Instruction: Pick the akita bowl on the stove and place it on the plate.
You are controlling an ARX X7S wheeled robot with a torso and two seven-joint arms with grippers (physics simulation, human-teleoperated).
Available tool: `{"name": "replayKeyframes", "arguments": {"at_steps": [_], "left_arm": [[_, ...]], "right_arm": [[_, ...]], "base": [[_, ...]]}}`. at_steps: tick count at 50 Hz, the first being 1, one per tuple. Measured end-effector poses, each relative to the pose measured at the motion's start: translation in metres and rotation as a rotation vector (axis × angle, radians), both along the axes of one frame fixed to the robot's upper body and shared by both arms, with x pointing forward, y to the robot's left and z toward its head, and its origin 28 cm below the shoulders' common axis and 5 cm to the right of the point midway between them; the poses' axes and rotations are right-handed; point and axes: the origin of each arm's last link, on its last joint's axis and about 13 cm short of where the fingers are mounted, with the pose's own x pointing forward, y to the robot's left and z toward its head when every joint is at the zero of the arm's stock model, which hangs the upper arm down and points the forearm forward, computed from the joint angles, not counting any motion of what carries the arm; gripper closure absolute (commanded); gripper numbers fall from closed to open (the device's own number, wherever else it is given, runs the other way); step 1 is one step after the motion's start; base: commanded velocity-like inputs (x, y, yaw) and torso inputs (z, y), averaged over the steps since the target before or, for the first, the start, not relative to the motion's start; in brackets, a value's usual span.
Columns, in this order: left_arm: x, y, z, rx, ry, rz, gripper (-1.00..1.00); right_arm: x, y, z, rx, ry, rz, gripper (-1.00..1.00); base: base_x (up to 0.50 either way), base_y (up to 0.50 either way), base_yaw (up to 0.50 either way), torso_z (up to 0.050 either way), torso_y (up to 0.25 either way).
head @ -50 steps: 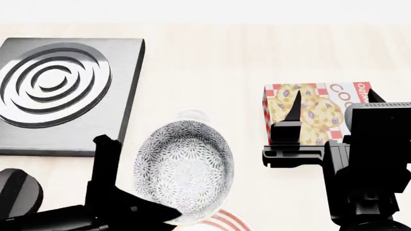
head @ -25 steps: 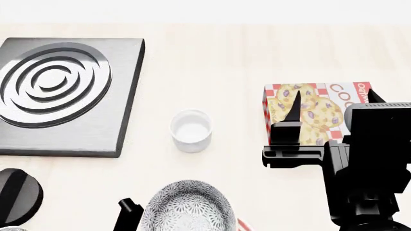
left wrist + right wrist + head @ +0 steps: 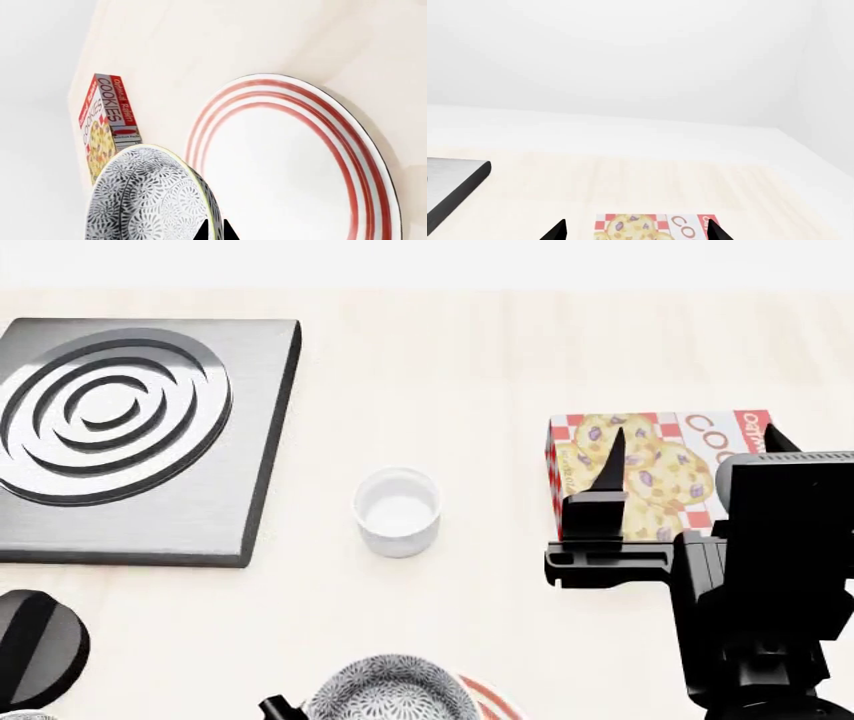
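Left wrist shows plate beside akita bowl

Place: a simulated kitchen counter.
Surface: pale wood table, white walls behind.
Cookware: stove with black knob.
Tableware: plate, bowl, cup.
Food: cookie box.

The right gripper is matte black, blocky, with thin pointed fingertips. The left gripper's tips are black too.
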Motion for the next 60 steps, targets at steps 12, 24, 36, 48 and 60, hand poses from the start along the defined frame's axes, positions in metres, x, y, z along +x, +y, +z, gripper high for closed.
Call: {"name": "replayKeyframes", "arguments": {"at_steps": [12,24,36,48,60], "left_arm": [[0.003,0.0,-0.008,-0.002,0.002,0.011,1.0],[0.006,-0.001,-0.013,-0.013,-0.001,0.02,1.0],[0.009,-0.002,-0.019,-0.018,-0.001,0.032,1.0],[0.01,-0.002,-0.026,-0.021,0.006,0.044,1.0],[0.013,-0.004,-0.027,-0.04,-0.001,0.05,1.0]], "right_arm": [[0.0,0.0,0.0,-0.001,0.0,0.0,-1.0],[0.001,0.0,-0.001,0.0,0.0,0.001,-1.0],[0.0,0.0,-0.001,-0.001,0.0,0.001,-1.0],[0.0,0.0,0.0,-0.001,0.0,0.001,-1.0],[0.0,0.0,0.0,0.0,0.0,0.001,-1.0]], "base": [[0.0,0.0,0.0,0.0,0.001],[0.0,0.0,0.0,0.0,0.0],[0.0,0.0,0.0,0.0,0.0],[0.0,0.0,0.0,0.0,0.001],[0.0,0.0,0.0,0.0,0.0]]}}
